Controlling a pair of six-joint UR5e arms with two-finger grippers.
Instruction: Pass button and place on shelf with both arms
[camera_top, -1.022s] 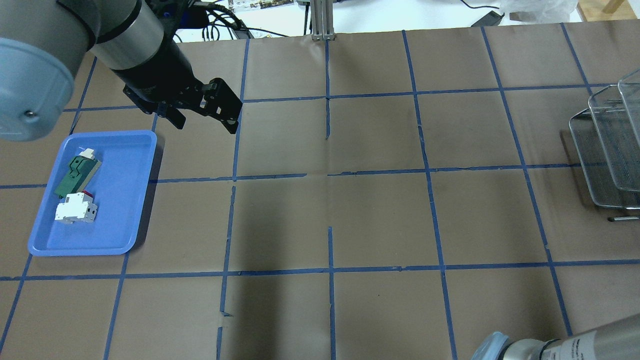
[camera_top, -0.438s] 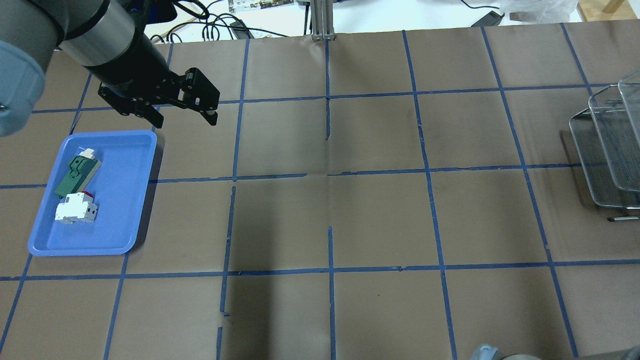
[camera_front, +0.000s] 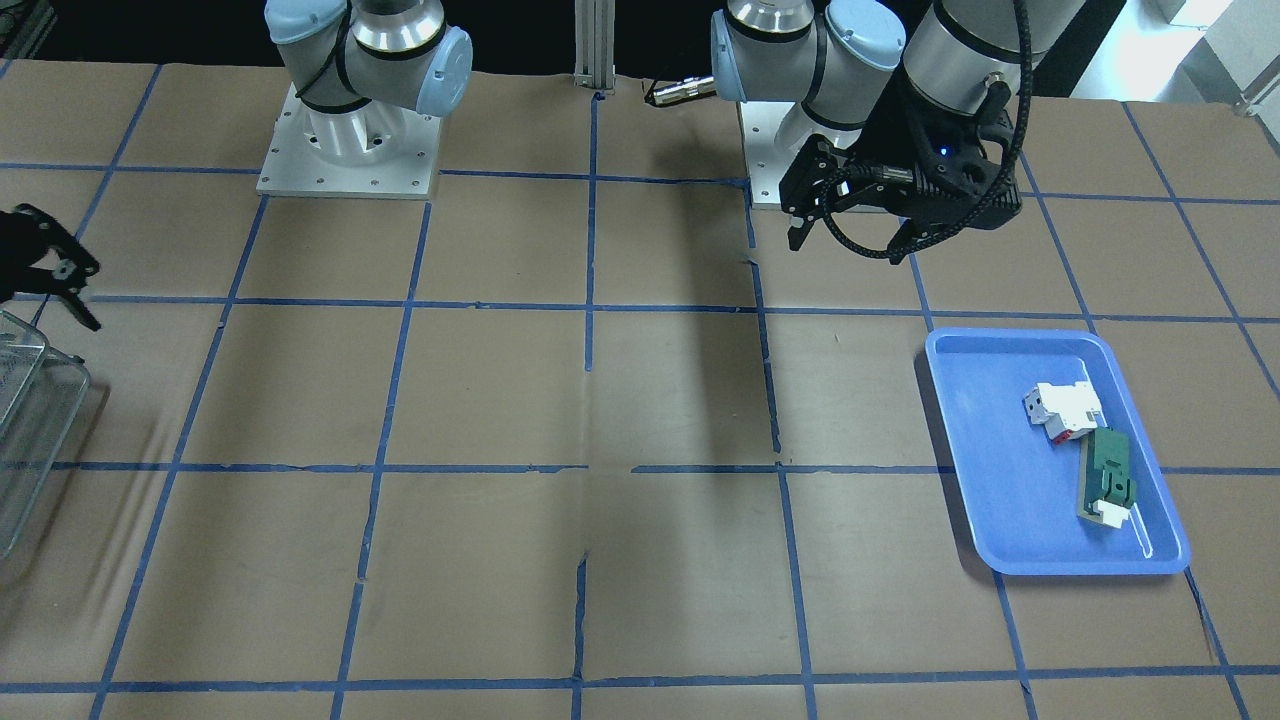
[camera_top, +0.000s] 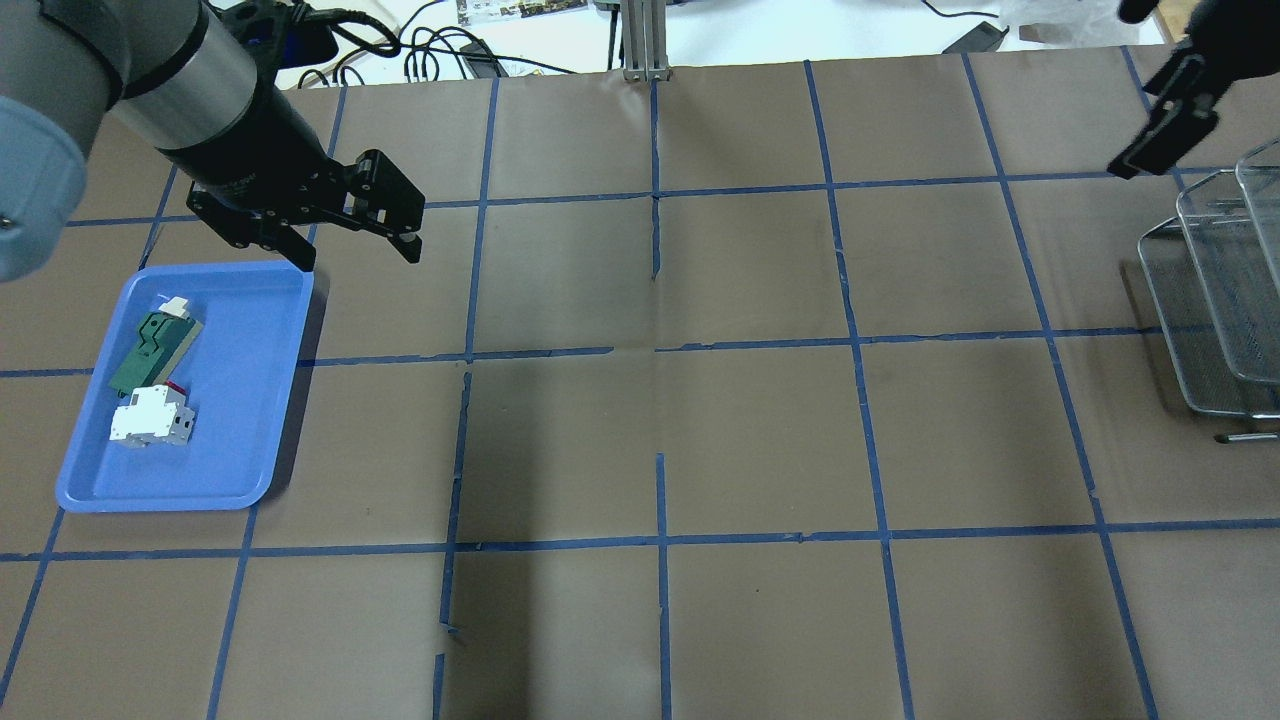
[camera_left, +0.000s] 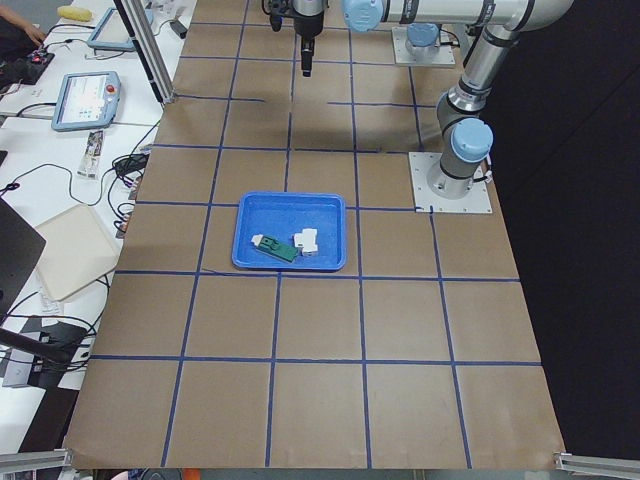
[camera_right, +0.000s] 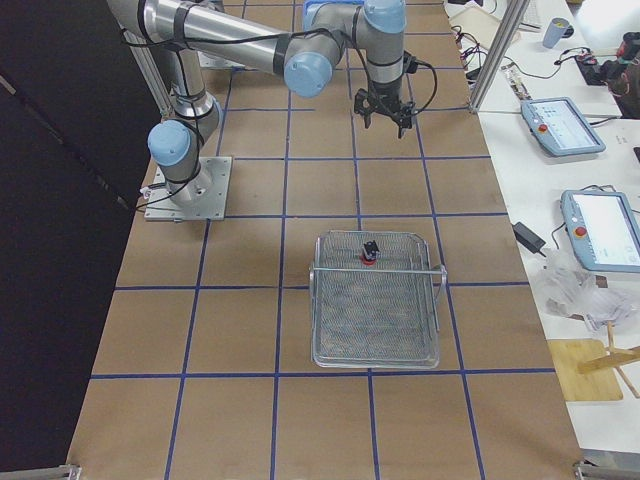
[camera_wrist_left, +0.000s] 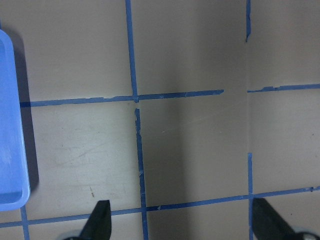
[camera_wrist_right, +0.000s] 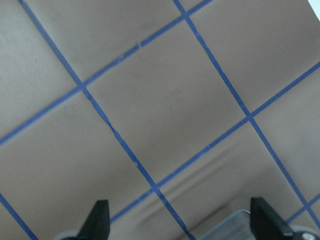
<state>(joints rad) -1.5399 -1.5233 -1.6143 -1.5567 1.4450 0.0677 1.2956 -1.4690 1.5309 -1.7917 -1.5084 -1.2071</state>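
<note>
The button (camera_right: 369, 252) lies in the wire shelf (camera_right: 313, 320) at the table's (camera_top: 760, 440) right end. Its red cap seemingly points rightward, its long axis along the brown-papered, blue-taped table. The left gripper (camera_top: 355, 255) and right gripper (camera_wrist_right: 180, 222) hold their jaws wide, empty.

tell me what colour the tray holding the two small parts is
Plain light blue: the tray shows best in the overhead exterior view.

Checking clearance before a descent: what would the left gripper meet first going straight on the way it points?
The left gripper probably meets bare paper-covered table beside the blue tray; its wrist view shows nothing nearer.
</note>
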